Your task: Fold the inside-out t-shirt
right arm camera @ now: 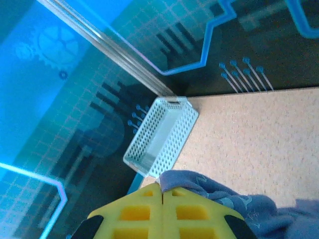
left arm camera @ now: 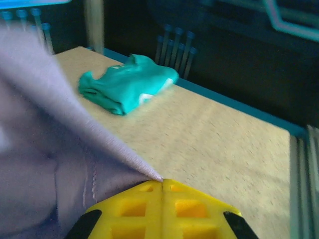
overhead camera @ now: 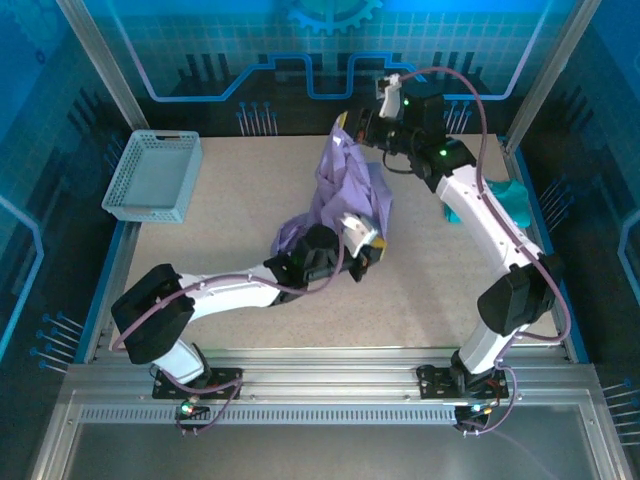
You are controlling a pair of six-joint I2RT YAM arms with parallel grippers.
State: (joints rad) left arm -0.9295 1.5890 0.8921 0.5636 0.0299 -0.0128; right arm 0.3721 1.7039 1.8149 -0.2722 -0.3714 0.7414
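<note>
The inside-out t-shirt (overhead camera: 345, 190) is a lavender bundle stretched between my two grippers over the middle of the table. My right gripper (overhead camera: 352, 128) holds its top end up near the back wall. In the right wrist view the yellow jaws of that gripper (right arm camera: 162, 189) are shut on a fold of the shirt (right arm camera: 239, 209). My left gripper (overhead camera: 366, 247) is held well above the table at the shirt's near right edge. Its jaws (left arm camera: 162, 181) are shut, pinching a ribbed hem of the shirt (left arm camera: 45, 149), which stretches taut up to the left.
A grey mesh basket (overhead camera: 155, 175) stands at the back left corner, seen too in the right wrist view (right arm camera: 159, 134). A folded teal garment (overhead camera: 510, 200) lies at the right edge behind the right arm, and in the left wrist view (left arm camera: 127, 87) it lies near the table's rim.
</note>
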